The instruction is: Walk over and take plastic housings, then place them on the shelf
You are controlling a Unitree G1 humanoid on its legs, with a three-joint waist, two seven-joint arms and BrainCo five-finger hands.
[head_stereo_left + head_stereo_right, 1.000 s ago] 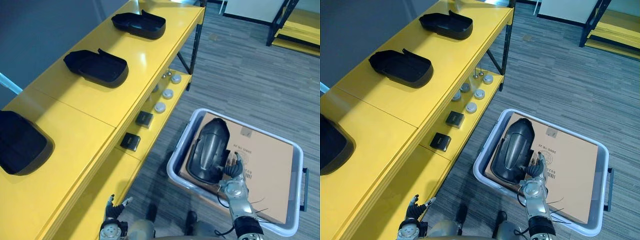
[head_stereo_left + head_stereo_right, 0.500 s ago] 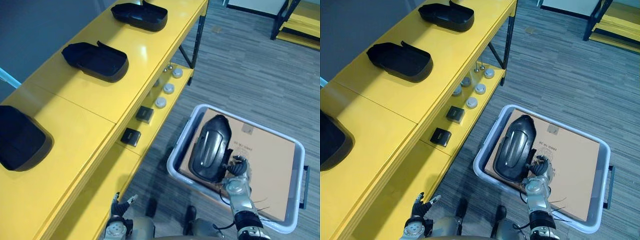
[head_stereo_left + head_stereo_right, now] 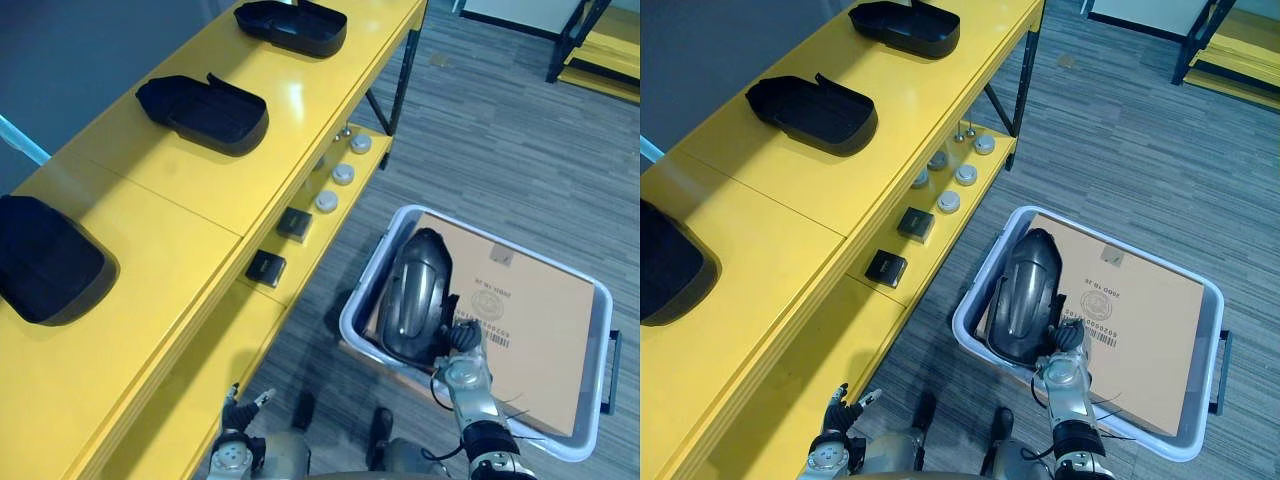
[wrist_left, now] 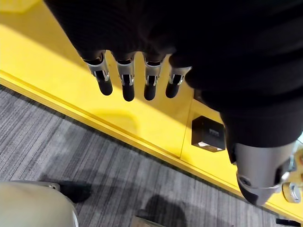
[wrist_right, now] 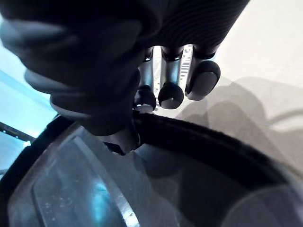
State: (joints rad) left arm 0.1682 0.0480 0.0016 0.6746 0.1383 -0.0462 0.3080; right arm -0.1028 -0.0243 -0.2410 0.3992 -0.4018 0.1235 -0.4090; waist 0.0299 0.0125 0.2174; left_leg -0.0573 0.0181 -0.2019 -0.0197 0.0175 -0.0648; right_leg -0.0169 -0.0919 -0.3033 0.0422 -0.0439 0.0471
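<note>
A dark grey plastic housing [image 3: 413,295] lies on a cardboard sheet [image 3: 530,320] inside a pale grey bin [image 3: 352,310] on the floor. My right hand [image 3: 462,365] is at the housing's near end. In the right wrist view its fingers [image 5: 170,94] curl over the housing's black rim [image 5: 199,142] and the thumb presses from the other side. Three more black housings [image 3: 205,105] [image 3: 292,25] [image 3: 45,260] lie open side up along the yellow shelf top [image 3: 200,200]. My left hand [image 3: 238,450] hangs low beside the shelf with its fingers [image 4: 124,80] straight and holding nothing.
The lower yellow shelf carries two small black boxes [image 3: 265,268] [image 3: 294,224] and several round silver parts [image 3: 343,174]. A black shelf leg [image 3: 400,85] stands beyond them. Grey striped carpet [image 3: 520,150] spreads to the right, with another yellow rack [image 3: 600,60] at the far right.
My right hand's fingers have gone from straight to curled on the housing's near rim. The housing now looks tipped more onto its side. The left hand has stayed open.
</note>
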